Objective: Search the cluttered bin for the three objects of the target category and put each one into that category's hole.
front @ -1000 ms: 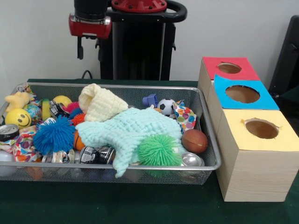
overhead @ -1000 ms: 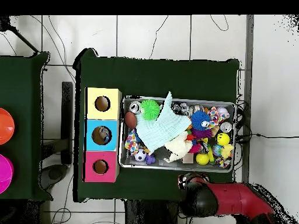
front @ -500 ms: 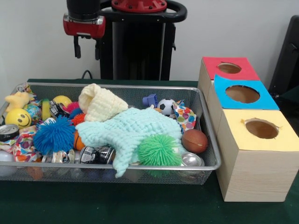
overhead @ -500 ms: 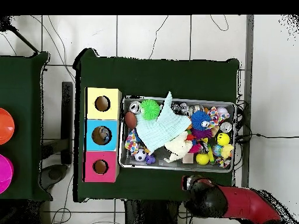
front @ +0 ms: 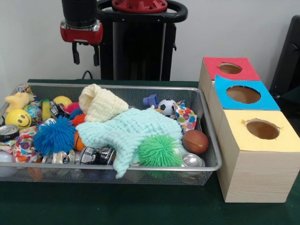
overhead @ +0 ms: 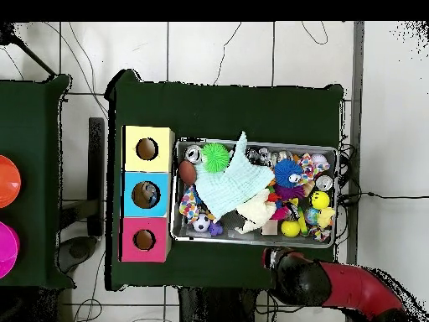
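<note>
Bin of mixed toys, hand raised behind it

Bin (front: 212, 140): silver mesh, on the green worktop (front: 117, 206), filled. Contents: mint knit cloth (front: 136, 131) draped across the middle; cream knit piece (front: 99, 104) behind it; green spiky ball (front: 160, 151) at the front rim; blue spiky ball (front: 54, 136) to the left; brown ball (front: 195, 141) at the right end; small soccer ball (front: 166, 107) near the back wall; yellow smiley ball (front: 18, 118) at the left end. All unchanged from a second ago.

Hole (front: 229, 68): in the red top of the farthest of three boxes beside the bin's right end; blue box (front: 243, 95) next, yellow box (front: 262, 130) nearest.

Hand (front: 84, 55): empty, two short fingers apart, hanging above and behind the bin's back-left part. It has moved left and slightly lower than a second ago; overhead, the red arm (overhead: 352, 285) lies beyond the bin's rim.
</note>
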